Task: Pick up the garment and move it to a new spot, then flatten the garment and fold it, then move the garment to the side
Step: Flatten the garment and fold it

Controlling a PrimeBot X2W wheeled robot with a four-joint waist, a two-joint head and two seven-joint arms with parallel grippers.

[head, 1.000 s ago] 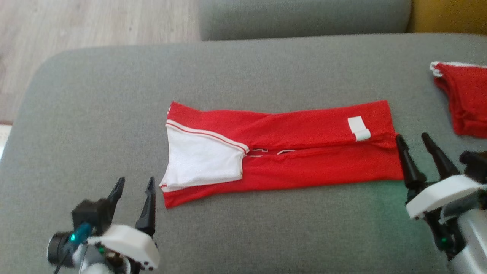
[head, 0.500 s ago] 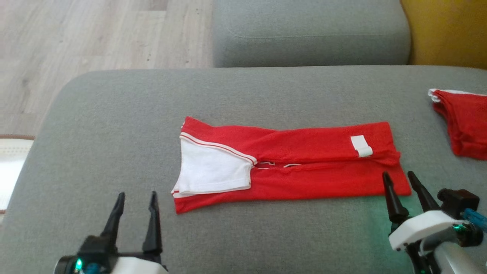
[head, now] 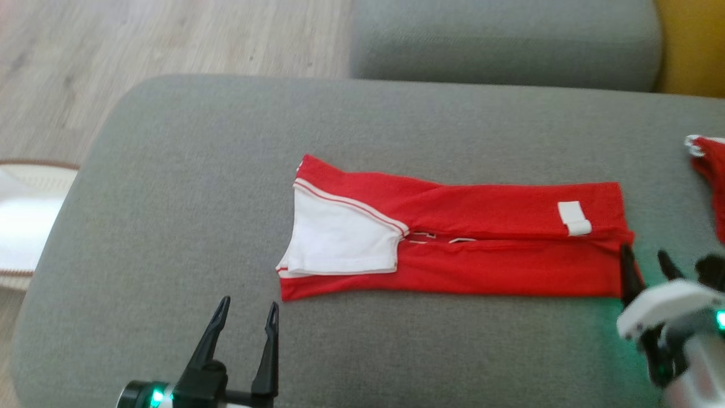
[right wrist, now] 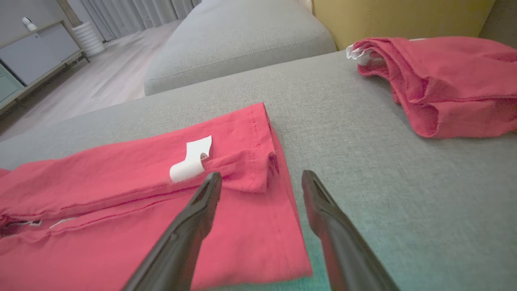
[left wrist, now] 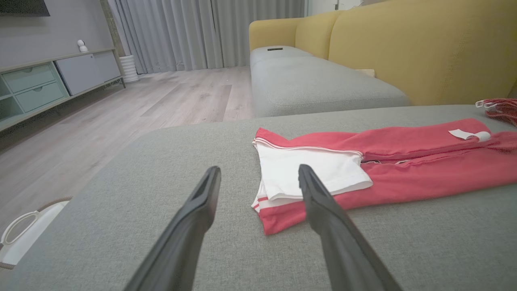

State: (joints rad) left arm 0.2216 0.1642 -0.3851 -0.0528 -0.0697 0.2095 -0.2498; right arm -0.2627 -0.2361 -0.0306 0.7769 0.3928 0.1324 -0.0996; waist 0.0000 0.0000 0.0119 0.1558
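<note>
A red garment (head: 487, 243) with a white sleeve (head: 340, 241) and a small white tag (head: 574, 218) lies folded into a long strip on the grey sofa cushion (head: 198, 187). My left gripper (head: 246, 309) stands open just short of the strip's near left corner, fingers apart and holding nothing; in the left wrist view the garment (left wrist: 404, 165) lies ahead of that left gripper (left wrist: 258, 173). My right gripper (head: 645, 258) is open at the strip's right end. In the right wrist view the right gripper (right wrist: 260, 178) straddles the hem (right wrist: 278, 178).
A second red garment (head: 711, 187) lies crumpled at the right edge of the cushion, also seen as a red heap (right wrist: 444, 81). Another grey cushion (head: 504, 39) and a yellow sofa back (left wrist: 424, 48) stand beyond. Wood floor (head: 141, 39) and a white object (head: 22, 226) lie to the left.
The head camera has shifted, so the whole scene sits further right. The left gripper has drawn closer to the strip's left corner and the right gripper stays at the right hem. The garment lies as before.
</note>
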